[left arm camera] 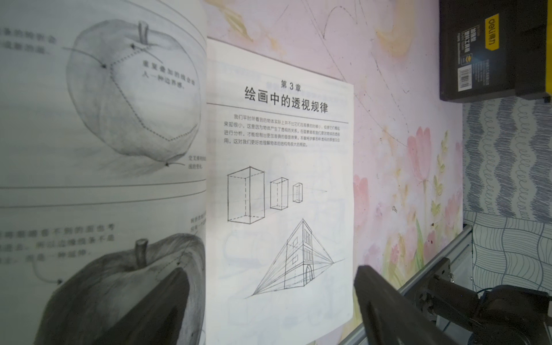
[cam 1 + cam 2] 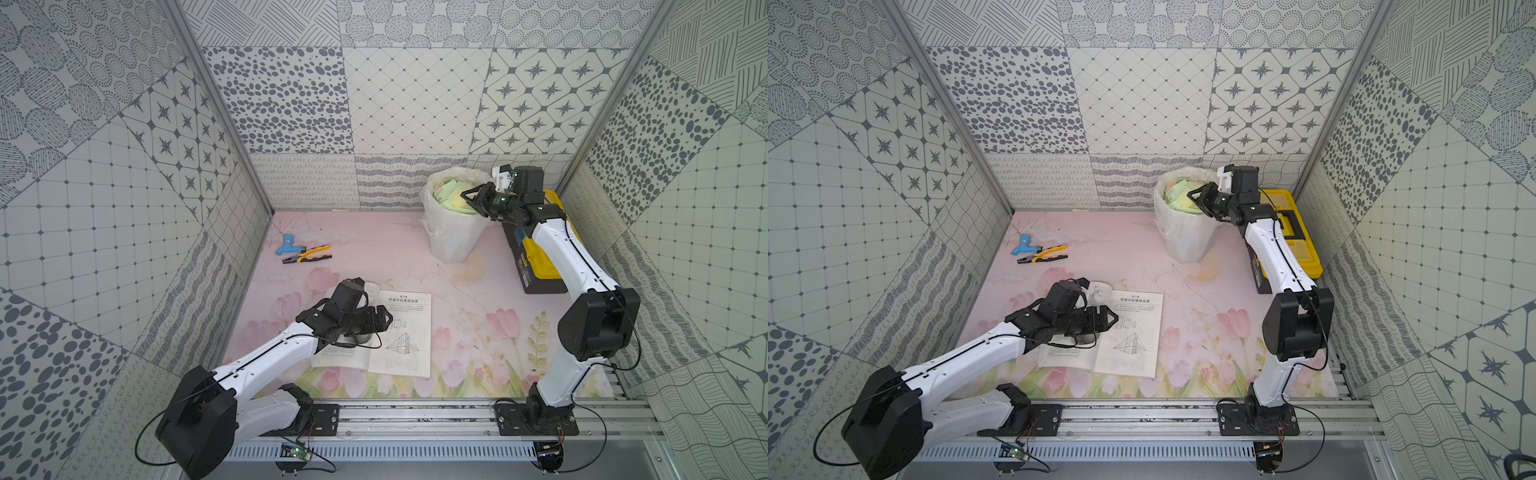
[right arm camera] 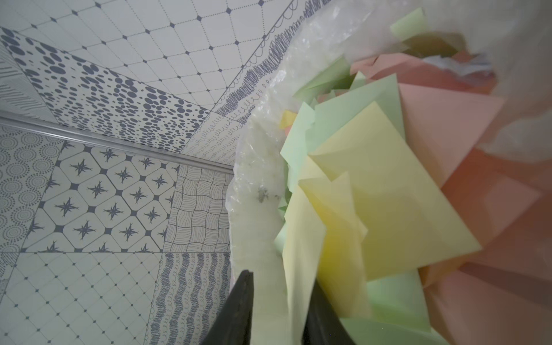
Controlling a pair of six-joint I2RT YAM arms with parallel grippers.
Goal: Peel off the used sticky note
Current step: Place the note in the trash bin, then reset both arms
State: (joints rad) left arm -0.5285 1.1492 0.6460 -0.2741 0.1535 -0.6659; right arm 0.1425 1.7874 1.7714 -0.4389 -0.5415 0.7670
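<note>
An open book (image 2: 409,332) (image 2: 1133,332) lies on the flowered mat, and no sticky note shows on its pages (image 1: 280,179). My left gripper (image 2: 388,322) (image 2: 1113,322) (image 1: 270,271) hovers over the book, open and holding nothing. My right gripper (image 2: 467,198) (image 2: 1192,196) (image 3: 280,283) reaches over the rim of the lined bin (image 2: 453,237) (image 2: 1183,241) at the back. Its jaws stand apart. A pale yellow sticky note (image 3: 300,245) hangs between them, lying against one finger. Several green, yellow and pink notes fill the bin.
Yellow-handled pliers (image 2: 309,254) and a blue fitting (image 2: 286,245) lie at the back left. A black and yellow toolbox (image 2: 540,266) (image 1: 490,50) stands along the right wall beside the bin. The book's left page shows behind my left wrist.
</note>
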